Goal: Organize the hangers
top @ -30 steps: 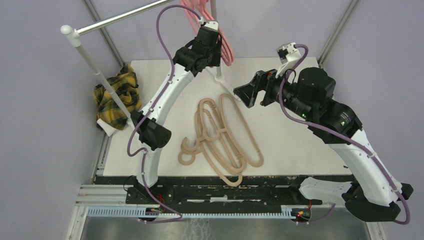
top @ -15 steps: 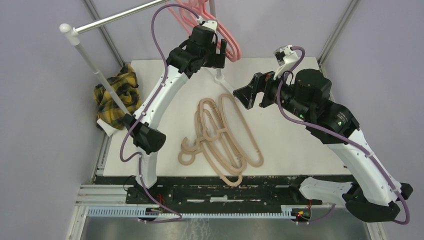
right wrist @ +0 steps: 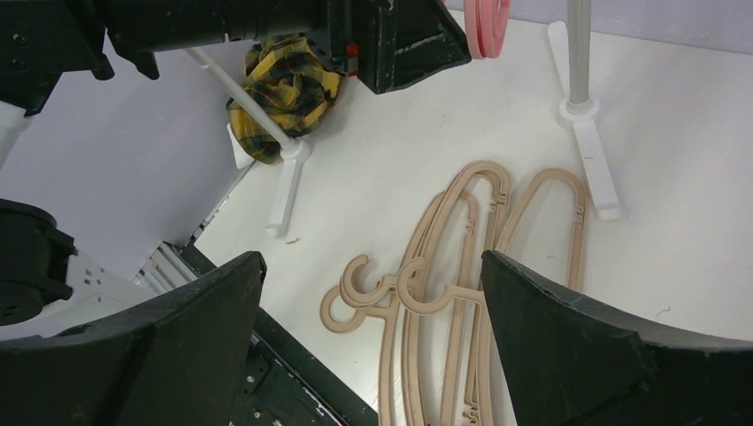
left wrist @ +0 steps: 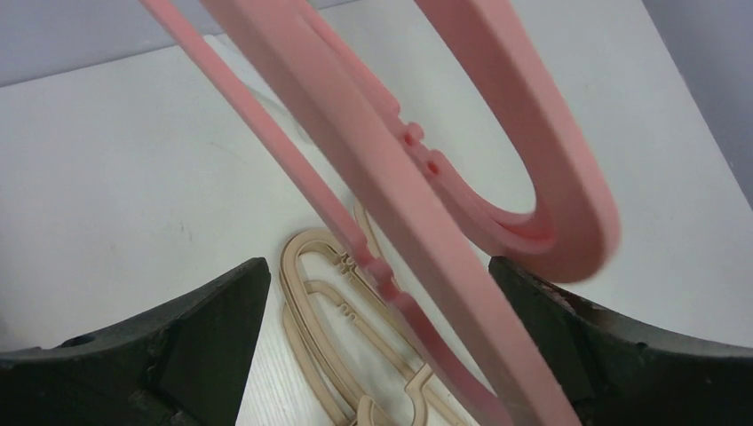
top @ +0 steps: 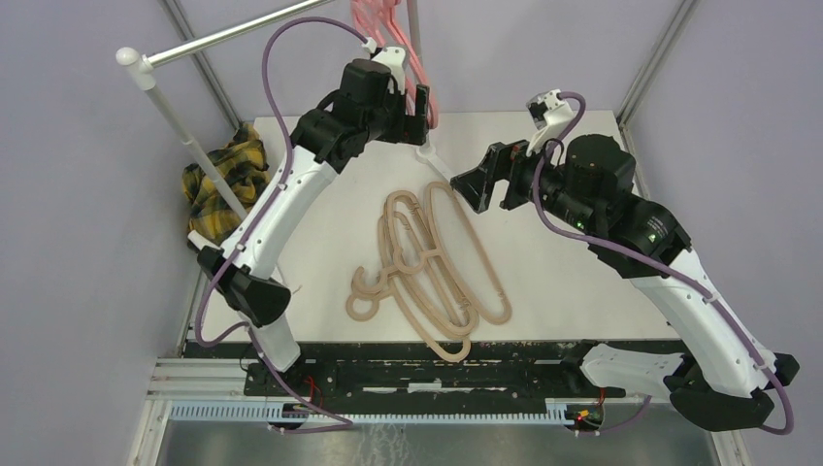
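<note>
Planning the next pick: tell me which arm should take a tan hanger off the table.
Right. The right hand, open and empty, hovers near the tan hangers, which fill its wrist view. The left hand is raised with the pink hangers between its open fingers.

Pink hangers (left wrist: pixel 400 222): hooks beyond frame edge

**Both arms raised, jaws apart**

The left arm (top: pixel 281 199) stretches up and far forward, and the left gripper (top: pixel 424 100) is spread wide (both fingers sit low at the edges of its wrist view). The right arm (top: pixel 679 282) bends inward, and the right gripper (top: pixel 477 184) gapes too, pointing toward the left side.
</note>
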`<state>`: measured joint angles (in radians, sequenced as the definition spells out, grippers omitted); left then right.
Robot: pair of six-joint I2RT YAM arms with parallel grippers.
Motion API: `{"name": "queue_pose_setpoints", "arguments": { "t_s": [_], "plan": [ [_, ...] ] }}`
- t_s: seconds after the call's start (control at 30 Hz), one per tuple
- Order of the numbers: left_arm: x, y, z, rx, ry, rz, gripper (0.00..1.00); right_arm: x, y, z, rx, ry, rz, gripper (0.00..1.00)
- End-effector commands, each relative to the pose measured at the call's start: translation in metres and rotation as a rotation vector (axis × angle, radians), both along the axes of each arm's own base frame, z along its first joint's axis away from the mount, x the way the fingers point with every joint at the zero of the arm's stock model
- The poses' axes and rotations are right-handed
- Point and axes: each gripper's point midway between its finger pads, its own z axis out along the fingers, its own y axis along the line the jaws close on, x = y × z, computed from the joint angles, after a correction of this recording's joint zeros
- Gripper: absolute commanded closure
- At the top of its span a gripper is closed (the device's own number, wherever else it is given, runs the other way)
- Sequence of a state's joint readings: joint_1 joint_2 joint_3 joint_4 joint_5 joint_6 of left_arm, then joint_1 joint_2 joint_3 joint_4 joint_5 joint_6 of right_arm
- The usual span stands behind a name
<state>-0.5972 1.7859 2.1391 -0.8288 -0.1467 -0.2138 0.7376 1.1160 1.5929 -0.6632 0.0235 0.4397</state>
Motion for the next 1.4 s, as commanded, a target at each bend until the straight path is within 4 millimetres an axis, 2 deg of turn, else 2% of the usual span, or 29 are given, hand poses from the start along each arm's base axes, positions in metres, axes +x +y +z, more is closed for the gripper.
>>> {"name": "queue_pose_setpoints", "arguments": {
  "t_s": [0.0,0.17,0.3,0.63,0.77,0.9,1.0,1.13,1.17,1.2,1.23,1.37],
  "plan": [
    [-0.01,0.002,0.009,-0.004,-0.069,-0.044,0.01,0.001,0.0,0.012,0.036,-0.042,-0.001,0.0],
    [-0.024,0.005,-0.011,-0.018,-0.04,-0.063,0.01,0.002,0.001,0.006,0.028,-0.031,0.0,0.0],
    [-0.046,0.007,-0.022,-0.051,-0.024,-0.109,0.01,0.003,0.0,-0.003,0.006,-0.024,-0.004,0.0],
    [-0.119,0.045,-0.075,-0.048,0.055,-0.151,0.01,0.009,0.002,-0.057,-0.094,0.074,-0.01,0.0],
    [-0.138,0.063,-0.117,-0.023,0.129,-0.099,0.01,0.011,0.01,-0.107,-0.145,0.181,0.003,0.01],
    [-0.142,0.077,-0.153,-0.028,0.186,0.004,0.01,0.016,0.029,-0.167,-0.176,0.294,0.04,0.22],
    [-0.14,0.084,-0.17,-0.082,0.205,0.112,0.03,0.023,0.043,-0.21,-0.205,0.368,0.054,0.32],
    [-0.139,0.085,-0.181,-0.152,0.201,0.172,0.05,0.04,0.063,-0.25,-0.244,0.43,0.074,0.36],
    [-0.14,0.085,-0.182,-0.164,0.199,0.176,0.05,0.046,0.066,-0.263,-0.267,0.449,0.062,0.37],
    [-0.14,0.085,-0.184,-0.173,0.198,0.176,0.05,0.053,0.068,-0.265,-0.271,0.444,0.045,0.38],
    [-0.141,0.084,-0.184,-0.182,0.196,0.174,0.06,0.062,0.07,-0.278,-0.292,0.46,0.026,0.39],
    [-0.145,0.085,-0.188,-0.189,0.201,0.167,0.07,0.093,0.076,-0.308,-0.282,0.526,-0.015,0.48]
  ]
}}
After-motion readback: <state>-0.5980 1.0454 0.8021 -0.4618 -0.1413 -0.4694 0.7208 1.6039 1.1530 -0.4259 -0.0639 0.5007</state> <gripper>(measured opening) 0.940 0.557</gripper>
